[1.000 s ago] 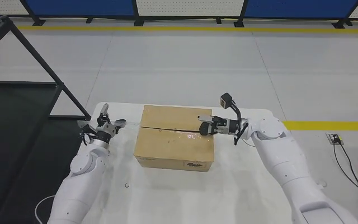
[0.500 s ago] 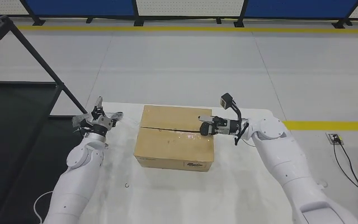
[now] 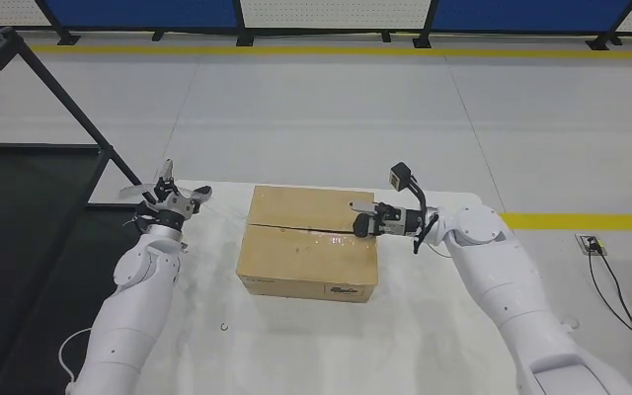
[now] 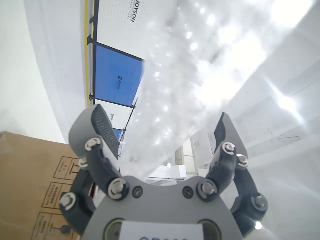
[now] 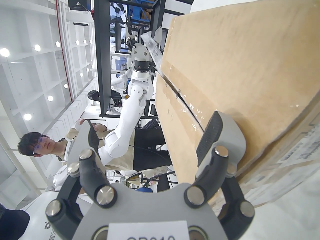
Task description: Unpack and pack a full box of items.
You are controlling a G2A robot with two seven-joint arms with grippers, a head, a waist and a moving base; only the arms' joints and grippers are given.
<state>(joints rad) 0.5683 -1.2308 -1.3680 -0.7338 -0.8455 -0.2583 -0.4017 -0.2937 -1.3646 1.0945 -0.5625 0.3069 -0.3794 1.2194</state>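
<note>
Room: pale floor with a yellow line [image 3: 296,49] along the far side, blue panels [image 3: 138,12] behind it, and a black frame [image 3: 59,109] standing off the worktop's left far corner.
Worktop: the white worktop [image 3: 296,336] carries the box. A small dark bit [image 3: 225,326] lies in front of the box, too small to tell what it is.
Box: the brown cardboard box [image 3: 308,247] sits in the middle of the worktop with its flaps down. A seam [image 3: 296,229] runs across its top from left to right, with shiny scraps along it.
Tape: a clear strip of tape [image 4: 180,88] stands up from between the left pincer's fingers. It is not clamped, only stuck to the pincer.
In the way: the box stands between the two arms, and the black frame is close by the left arm.
Left arm: bent at the elbow at the worktop's left far corner, apart from the box. The left pincer [image 3: 163,193] is raised and tilted up and away, its fingers spread wide.
Right arm: stretched in from the right, forearm level above the worktop. The right pincer [image 3: 357,219] is at the box's right edge where the seam ends, spread wide. One finger pad [image 5: 210,138] lies on the box top just beside the seam and the other finger is in the air off the box.
</note>
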